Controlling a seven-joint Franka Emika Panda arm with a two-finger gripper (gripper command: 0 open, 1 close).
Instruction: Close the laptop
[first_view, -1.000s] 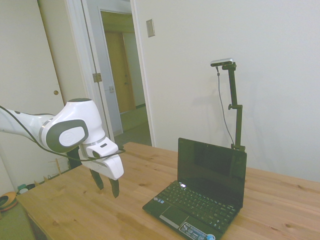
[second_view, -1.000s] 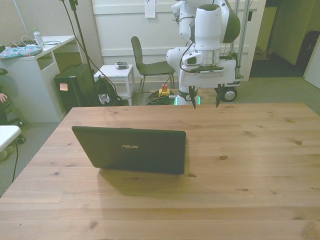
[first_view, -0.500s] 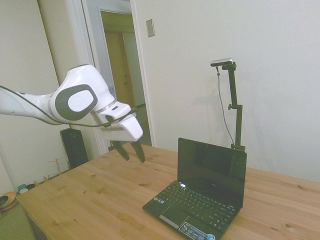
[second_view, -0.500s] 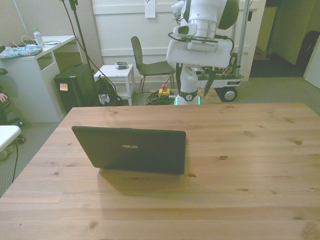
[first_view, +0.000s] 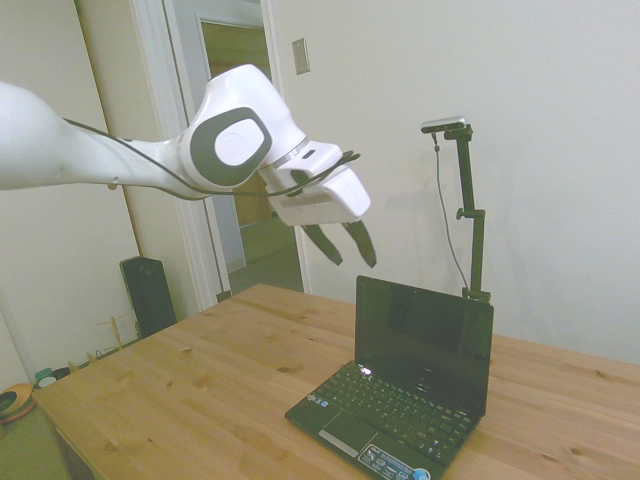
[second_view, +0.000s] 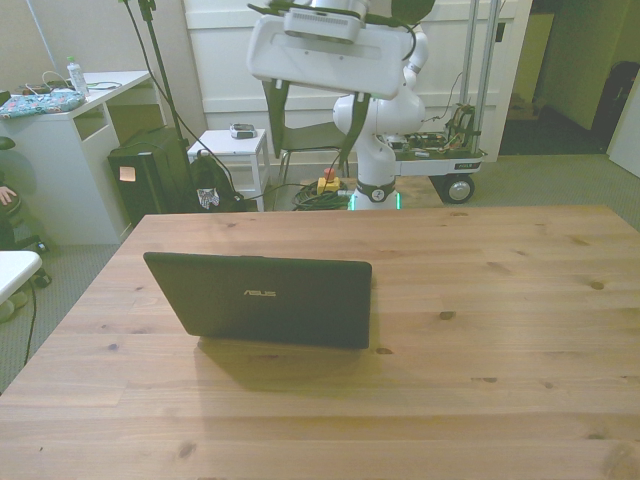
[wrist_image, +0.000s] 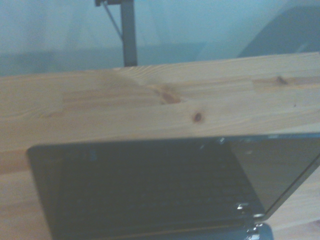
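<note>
change: white two-finger gripper (first_view: 347, 245) has risen from near the tabletop to above the lid edge | claw: fingers spread, empty | small black laptop (first_view: 405, 385) open on the wooden table (second_view: 500, 330) (lid upright) | meaning: still moving into place to push lid down

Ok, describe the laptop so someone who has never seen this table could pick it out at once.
Start at the wooden table. On it, toward the front view's left, stands a small black laptop, lid open and upright, a pale logo on the lid's back. It is the only thing lying on the tabletop; the open gripper hangs above it, not touching.
</note>
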